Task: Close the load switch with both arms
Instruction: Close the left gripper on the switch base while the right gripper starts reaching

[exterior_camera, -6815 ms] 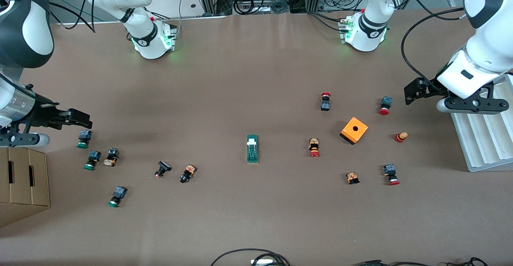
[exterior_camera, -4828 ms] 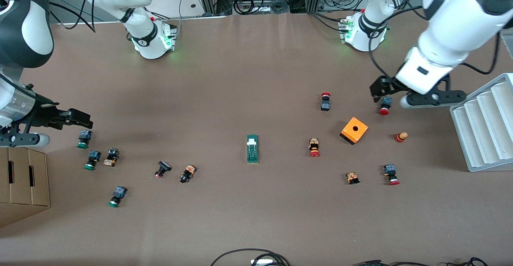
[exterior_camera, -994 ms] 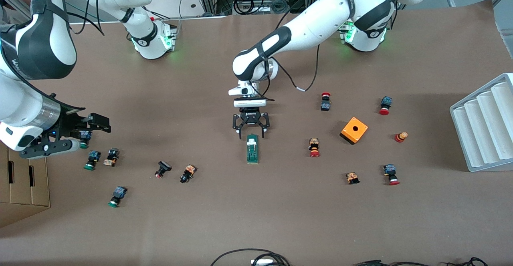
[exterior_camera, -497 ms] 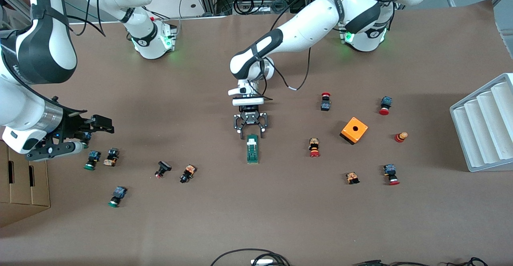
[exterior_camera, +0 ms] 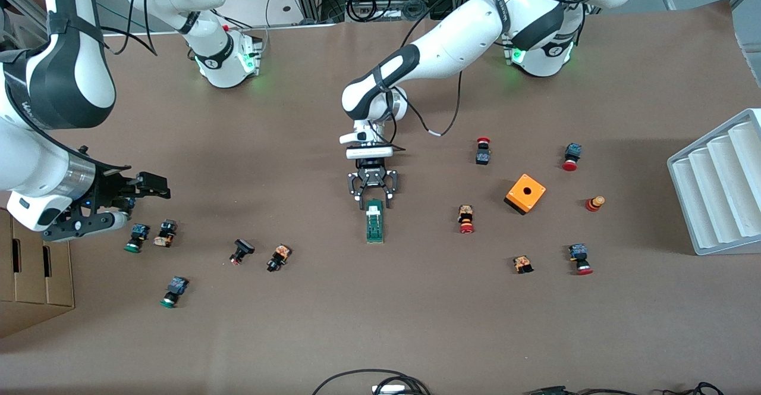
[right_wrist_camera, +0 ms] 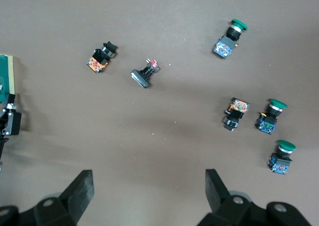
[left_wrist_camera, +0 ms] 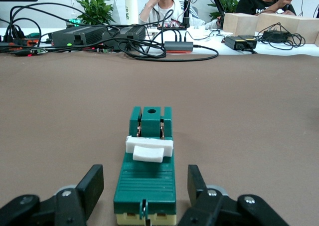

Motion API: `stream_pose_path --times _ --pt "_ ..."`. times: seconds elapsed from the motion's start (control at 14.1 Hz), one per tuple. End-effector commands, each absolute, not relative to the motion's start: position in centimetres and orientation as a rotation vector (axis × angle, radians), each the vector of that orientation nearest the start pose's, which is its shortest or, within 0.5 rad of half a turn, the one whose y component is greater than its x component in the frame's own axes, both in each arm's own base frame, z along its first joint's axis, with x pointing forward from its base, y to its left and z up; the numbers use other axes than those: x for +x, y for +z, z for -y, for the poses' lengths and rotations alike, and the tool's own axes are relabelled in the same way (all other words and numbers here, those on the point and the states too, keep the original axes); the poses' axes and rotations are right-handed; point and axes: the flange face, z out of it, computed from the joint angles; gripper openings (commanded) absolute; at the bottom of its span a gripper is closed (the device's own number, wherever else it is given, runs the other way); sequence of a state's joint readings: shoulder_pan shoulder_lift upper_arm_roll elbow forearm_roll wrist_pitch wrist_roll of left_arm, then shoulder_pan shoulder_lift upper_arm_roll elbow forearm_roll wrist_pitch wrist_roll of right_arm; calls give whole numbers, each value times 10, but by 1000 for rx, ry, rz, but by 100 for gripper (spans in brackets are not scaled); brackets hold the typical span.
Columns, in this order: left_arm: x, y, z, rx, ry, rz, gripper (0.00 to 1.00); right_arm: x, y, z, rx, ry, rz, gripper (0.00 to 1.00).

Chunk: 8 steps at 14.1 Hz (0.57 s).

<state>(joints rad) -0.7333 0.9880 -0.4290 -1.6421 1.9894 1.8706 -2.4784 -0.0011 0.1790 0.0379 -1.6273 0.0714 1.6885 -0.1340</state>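
The load switch (exterior_camera: 374,221) lies mid-desk: rigid, light, liable to slide. Left gripper (exterior_camera: 373,196) straddles its end farthest from the front camera, fingers (left_wrist_camera: 92,186) partly closed, not yet touching. Grip the green flanks. Right gripper (exterior_camera: 145,185) waits open above the green buttons (right_wrist_camera: 273,117).

Count: 1 load switch (exterior_camera: 374,221), 1 orange box (exterior_camera: 525,193), 1 white ridged tray (exterior_camera: 719,188), 1 cardboard box (exterior_camera: 32,276), approx. 13 small push buttons, of which 3 green-capped, 2 arms.
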Motion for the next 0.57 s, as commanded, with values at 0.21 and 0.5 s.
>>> stream_pose_path --times 0.21,0.5 --pt "353 68 567 -2531 -1852 79 72 605 490 -14 -3010 236 227 100" --pt "357 67 566 -2524 -1855 82 60 604 489 -13 -3005 241 254 100"
